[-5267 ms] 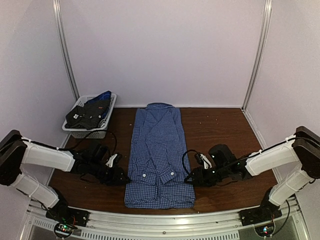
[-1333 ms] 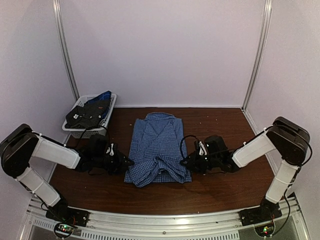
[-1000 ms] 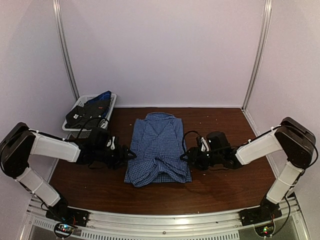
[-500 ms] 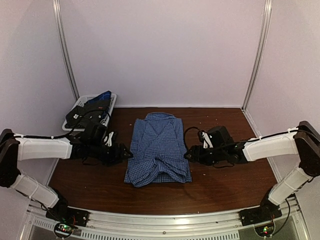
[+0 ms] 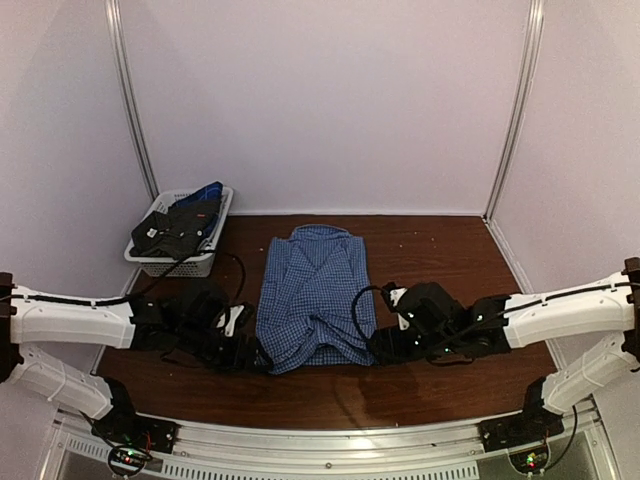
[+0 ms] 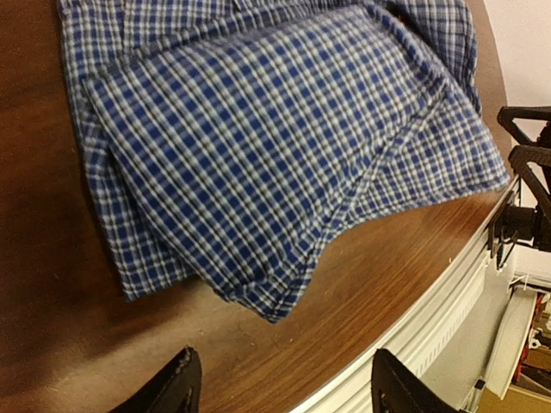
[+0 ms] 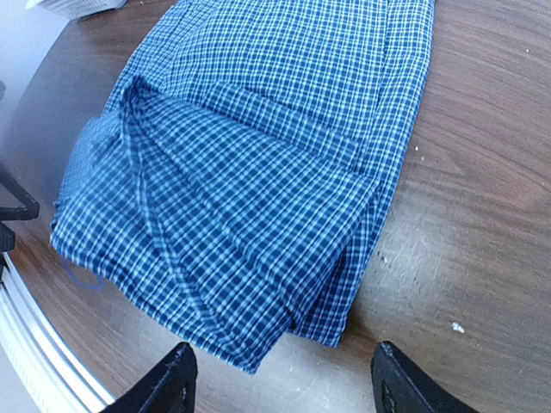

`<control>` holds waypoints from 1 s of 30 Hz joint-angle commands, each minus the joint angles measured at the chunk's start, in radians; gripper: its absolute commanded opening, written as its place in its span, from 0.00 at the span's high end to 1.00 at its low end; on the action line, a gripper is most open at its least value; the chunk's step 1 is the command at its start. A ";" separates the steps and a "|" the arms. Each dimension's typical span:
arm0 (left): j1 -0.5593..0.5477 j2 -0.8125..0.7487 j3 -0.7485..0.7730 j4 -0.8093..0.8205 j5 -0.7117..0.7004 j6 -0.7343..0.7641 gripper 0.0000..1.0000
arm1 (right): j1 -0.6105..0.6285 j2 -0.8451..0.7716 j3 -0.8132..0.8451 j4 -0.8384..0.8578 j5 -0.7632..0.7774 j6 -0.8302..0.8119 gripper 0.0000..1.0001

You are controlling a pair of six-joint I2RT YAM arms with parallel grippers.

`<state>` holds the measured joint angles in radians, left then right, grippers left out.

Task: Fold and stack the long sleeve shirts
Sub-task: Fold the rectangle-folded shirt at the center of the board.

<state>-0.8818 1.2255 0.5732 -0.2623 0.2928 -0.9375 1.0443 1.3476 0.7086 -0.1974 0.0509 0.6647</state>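
Note:
A blue checked long sleeve shirt (image 5: 315,300) lies in the middle of the brown table, its lower half folded up over the upper half and its collar at the far end. My left gripper (image 5: 258,352) is low at the shirt's near left corner, open and empty. In the left wrist view the folded corner (image 6: 275,146) lies just ahead of the gripper (image 6: 284,391). My right gripper (image 5: 375,345) is at the near right corner, open and empty. In the right wrist view the folded shirt (image 7: 250,172) lies just ahead of the gripper (image 7: 284,387).
A white basket (image 5: 152,262) holding dark clothes (image 5: 180,228) stands at the far left by the wall. The table's metal front rail (image 6: 430,335) runs close in front of the shirt's near edge. Walls close in the table on three sides.
The shirt's lower half has been folded up over the upper half. In the last half second both grippers moved from the shirt's sides back to its near corners, open.

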 commanded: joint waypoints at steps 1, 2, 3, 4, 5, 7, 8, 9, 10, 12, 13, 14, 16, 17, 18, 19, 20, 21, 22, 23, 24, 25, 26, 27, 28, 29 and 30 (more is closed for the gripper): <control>-0.064 0.041 -0.005 0.038 -0.042 -0.050 0.34 | 0.101 -0.035 -0.026 -0.065 0.147 0.058 0.29; -0.071 0.055 0.001 0.044 -0.047 -0.054 0.35 | 0.122 -0.032 -0.027 -0.065 0.161 0.065 0.30; -0.081 0.069 0.008 0.048 -0.056 -0.058 0.37 | 0.138 -0.027 -0.027 -0.065 0.171 0.068 0.30; -0.086 0.083 0.015 0.049 -0.064 -0.059 0.39 | 0.154 -0.019 -0.027 -0.065 0.180 0.071 0.30; -0.090 0.097 0.020 0.051 -0.070 -0.063 0.42 | 0.167 -0.007 -0.023 -0.065 0.187 0.072 0.30; -0.093 0.123 0.026 0.066 -0.079 -0.070 0.46 | 0.185 0.021 -0.011 -0.064 0.205 0.068 0.30; -0.093 0.133 0.028 0.076 -0.082 -0.074 0.47 | 0.189 0.038 -0.004 -0.065 0.211 0.067 0.31; -0.094 0.143 0.031 0.083 -0.087 -0.077 0.48 | 0.191 0.054 0.002 -0.064 0.217 0.066 0.31; -0.093 0.153 0.036 0.091 -0.091 -0.080 0.48 | 0.191 0.073 0.006 -0.058 0.220 0.063 0.32; -0.092 0.178 0.051 0.096 -0.104 -0.080 0.50 | 0.192 0.114 0.024 -0.047 0.224 0.054 0.35; -0.093 0.188 0.058 0.099 -0.107 -0.080 0.52 | 0.191 0.132 0.035 -0.040 0.226 0.047 0.37; -0.093 0.195 0.064 0.104 -0.108 -0.080 0.53 | 0.191 0.149 0.048 -0.039 0.232 0.042 0.38; -0.093 0.205 0.075 0.106 -0.118 -0.081 0.58 | 0.191 0.179 0.083 -0.055 0.258 0.031 0.43; -0.093 0.208 0.081 0.106 -0.122 -0.081 0.61 | 0.190 0.191 0.103 -0.068 0.281 0.027 0.44; -0.093 0.210 0.090 0.103 -0.127 -0.082 0.64 | 0.189 0.202 0.122 -0.082 0.296 0.022 0.47; -0.093 0.208 0.101 0.095 -0.132 -0.083 0.69 | 0.188 0.211 0.140 -0.095 0.310 0.018 0.49; -0.094 0.204 0.112 0.085 -0.143 -0.083 0.74 | 0.185 0.217 0.156 -0.106 0.319 0.015 0.52; -0.093 0.197 0.124 0.070 -0.156 -0.084 0.78 | 0.181 0.223 0.172 -0.114 0.327 0.011 0.54; -0.092 0.188 0.136 0.058 -0.171 -0.084 0.82 | 0.175 0.226 0.185 -0.120 0.331 0.009 0.57; -0.092 0.178 0.148 0.044 -0.187 -0.082 0.85 | 0.170 0.229 0.194 -0.124 0.332 0.007 0.59; -0.091 0.171 0.160 0.031 -0.201 -0.079 0.86 | 0.163 0.230 0.202 -0.123 0.333 0.004 0.62; -0.089 0.165 0.171 0.019 -0.214 -0.075 0.88 | 0.155 0.231 0.207 -0.122 0.334 0.001 0.64; -0.084 0.161 0.179 0.011 -0.223 -0.070 0.90 | 0.144 0.234 0.212 -0.122 0.333 0.000 0.67; -0.077 0.159 0.185 0.010 -0.227 -0.065 0.91 | 0.132 0.237 0.218 -0.122 0.334 -0.002 0.69; -0.067 0.160 0.188 0.010 -0.227 -0.060 0.93 | 0.119 0.243 0.224 -0.121 0.332 -0.004 0.71; -0.053 0.161 0.190 0.014 -0.226 -0.055 0.93 | 0.105 0.248 0.232 -0.122 0.331 -0.005 0.73; -0.039 0.162 0.192 0.021 -0.221 -0.048 0.94 | 0.091 0.252 0.240 -0.122 0.332 -0.009 0.75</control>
<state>-0.9596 1.4048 0.7353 -0.2405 0.1085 -1.0130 1.1835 1.5749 0.9142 -0.2932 0.3428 0.6716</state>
